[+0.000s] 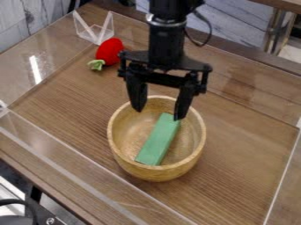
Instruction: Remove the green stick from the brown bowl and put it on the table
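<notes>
The gripper [160, 97] hangs pointing down over the far rim of the brown bowl [125, 149], its jaws spread wide and holding nothing. The green stick [159, 141] lies inside the bowl, on the table [70, 92].

Red strawberry toy [108, 49] with green top lies at far left, partly behind black arm. Clear folded plastic piece [91, 26] stands just behind it, near back edge. Clear plastic walls [35, 145] run along edges. Dark cables [18, 211] at bottom-left corner, outside wall. Background blurred, cannot tell.
</notes>
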`<state>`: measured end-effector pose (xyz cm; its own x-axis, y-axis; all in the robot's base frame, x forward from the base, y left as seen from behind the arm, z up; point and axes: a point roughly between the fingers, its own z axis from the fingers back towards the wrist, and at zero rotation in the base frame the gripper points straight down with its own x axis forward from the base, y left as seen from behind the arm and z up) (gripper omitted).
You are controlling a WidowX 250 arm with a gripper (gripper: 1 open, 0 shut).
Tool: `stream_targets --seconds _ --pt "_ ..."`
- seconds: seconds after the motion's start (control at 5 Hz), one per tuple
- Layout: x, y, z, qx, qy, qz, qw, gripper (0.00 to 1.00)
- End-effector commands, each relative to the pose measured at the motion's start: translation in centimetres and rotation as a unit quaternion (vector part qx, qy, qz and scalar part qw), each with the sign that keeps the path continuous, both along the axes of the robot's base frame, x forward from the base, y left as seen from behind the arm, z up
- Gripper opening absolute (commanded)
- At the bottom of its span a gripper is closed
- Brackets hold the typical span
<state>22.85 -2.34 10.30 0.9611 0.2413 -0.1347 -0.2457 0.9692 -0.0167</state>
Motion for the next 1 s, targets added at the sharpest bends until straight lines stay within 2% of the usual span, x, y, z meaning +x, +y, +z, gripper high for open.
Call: stream_targets --seconds 0.0,0.4,0.8 --pt "0.4 0.6 -1.0 0.000 -0.021 -0.045 0.9988 1.00" --pt "0.2 0.9 -2.2 -0.005 -0.040 0.001 0.9992 1.00" --pt "1.9 2.4 -3.0 -0.012 -0.062 -0.018 0.9979 1.00"
